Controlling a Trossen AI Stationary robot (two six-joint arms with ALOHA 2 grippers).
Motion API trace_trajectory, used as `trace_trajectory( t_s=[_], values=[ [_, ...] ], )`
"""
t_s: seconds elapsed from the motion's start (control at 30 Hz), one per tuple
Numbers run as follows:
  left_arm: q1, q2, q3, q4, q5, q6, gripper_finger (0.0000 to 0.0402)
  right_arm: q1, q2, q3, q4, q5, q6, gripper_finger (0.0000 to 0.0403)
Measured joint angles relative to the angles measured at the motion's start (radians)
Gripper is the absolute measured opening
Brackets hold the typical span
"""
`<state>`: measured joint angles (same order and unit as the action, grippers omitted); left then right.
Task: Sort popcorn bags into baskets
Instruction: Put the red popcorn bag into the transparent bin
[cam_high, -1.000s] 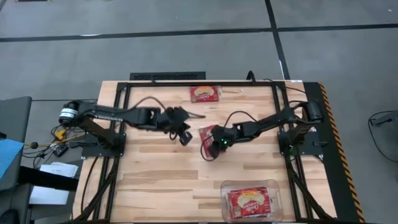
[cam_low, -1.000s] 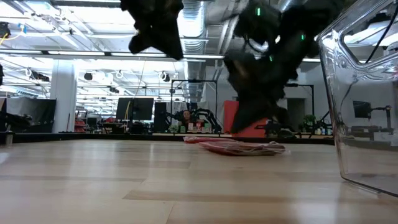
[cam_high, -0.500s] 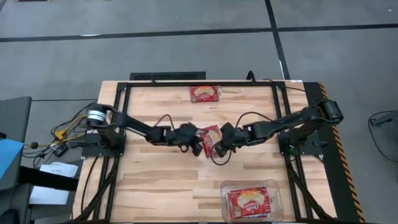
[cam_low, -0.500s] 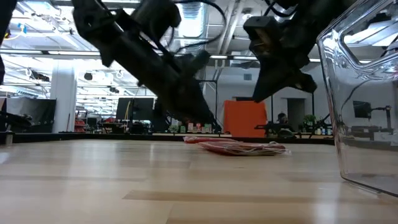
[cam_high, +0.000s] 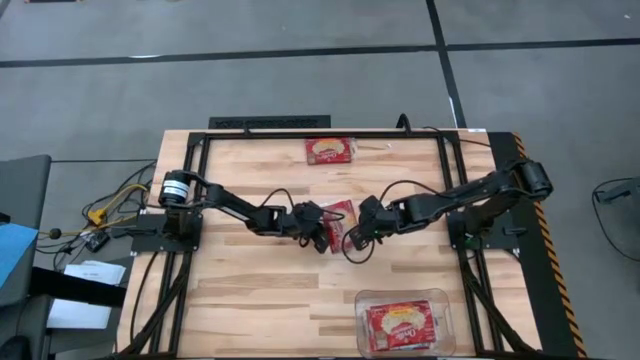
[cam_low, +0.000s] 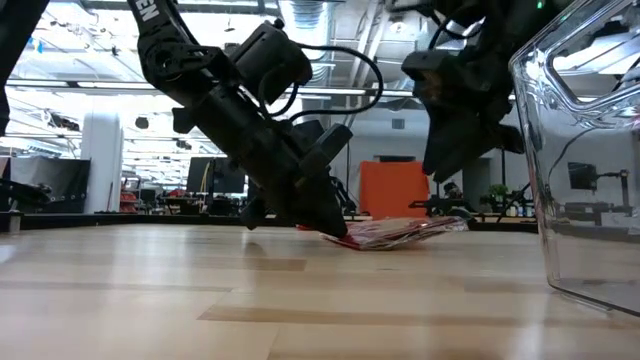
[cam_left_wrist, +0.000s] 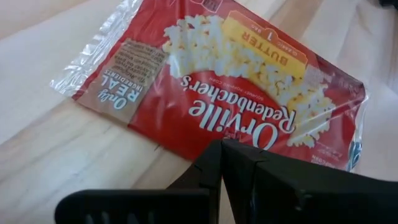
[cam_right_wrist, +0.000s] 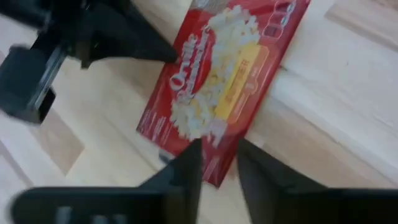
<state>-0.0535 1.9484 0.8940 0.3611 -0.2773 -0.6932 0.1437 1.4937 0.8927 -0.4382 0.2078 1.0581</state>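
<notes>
A red popcorn bag (cam_high: 341, 212) lies printed side up at the table's middle; it also shows in the left wrist view (cam_left_wrist: 236, 74), the right wrist view (cam_right_wrist: 217, 81) and the low view (cam_low: 400, 232). My left gripper (cam_high: 322, 236) is shut, its tips at the bag's left edge (cam_left_wrist: 221, 146). My right gripper (cam_high: 352, 238) is open by a narrow gap and hangs just above the bag's right end (cam_right_wrist: 219, 144), apart from it in the low view (cam_low: 440, 170). The clear basket (cam_high: 360, 300) at the near right holds more than one bag (cam_high: 400, 325). My left gripper's shut fingertips (cam_left_wrist: 217, 155) rest on the bag's long edge (cam_left_wrist: 186, 146), near its middle. They come slanting down from the table's left (cam_low: 335, 228). The bag's edge under the tips stays on the table, and its far side (cam_low: 435, 226) is tipped up a little. Whether the edge is pinched I cannot tell.
Another popcorn bag (cam_high: 329, 150) lies flat near the table's far edge. The basket's clear wall (cam_low: 590, 150) stands at the right of the low view. Black frame rails (cam_high: 190, 250) run along the table's left and right sides.
My left gripper has gone toward the table's right and down, and its shut tips have come onto the bag's left edge. My right gripper has drawn a little toward the table's right, off the bag. The bag's side away from my left gripper has tipped up slightly.
</notes>
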Motion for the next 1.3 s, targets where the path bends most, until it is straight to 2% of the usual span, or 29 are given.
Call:
trace_trajectory(
  t_s=[0.23, 0.37, 0.6, 0.77, 0.97, 1.1, 1.2, 1.3],
  values=[
    [-0.005, 0.0, 0.0, -0.042, -0.012, 0.016, 0.0, -0.071, 0.0, -0.131, 0.189, -0.079, 0.019, 0.0264],
    [-0.005, 0.0, -0.001, -0.053, -0.018, 0.015, 0.0, -0.113, 0.0, -0.203, 0.291, -0.072, 0.024, 0.0301],
    [-0.004, 0.0, -0.002, -0.056, -0.018, 0.015, 0.0, -0.167, 0.0, -0.214, 0.425, -0.112, -0.057, 0.0298],
    [-0.004, 0.0, -0.002, -0.057, -0.018, 0.015, 0.0, -0.193, 0.001, -0.214, 0.419, -0.111, -0.082, 0.0293],
    [-0.005, 0.001, -0.002, -0.061, -0.02, 0.01, 0.0, -0.197, 0.097, -0.211, 0.535, -0.163, -0.094, 0.0292],
    [-0.004, 0.001, -0.002, -0.066, -0.023, 0.009, 0.0, -0.19, 0.154, -0.215, 0.603, -0.24, -0.09, 0.0289],
    [-0.004, 0.001, -0.002, -0.067, -0.026, 0.01, 0.0, -0.189, 0.164, -0.205, 0.617, -0.275, -0.09, 0.0267],
    [-0.004, 0.002, -0.002, -0.064, -0.03, 0.009, 0.0, -0.191, 0.164, -0.205, 0.614, -0.286, -0.09, 0.0214]
  ],
)
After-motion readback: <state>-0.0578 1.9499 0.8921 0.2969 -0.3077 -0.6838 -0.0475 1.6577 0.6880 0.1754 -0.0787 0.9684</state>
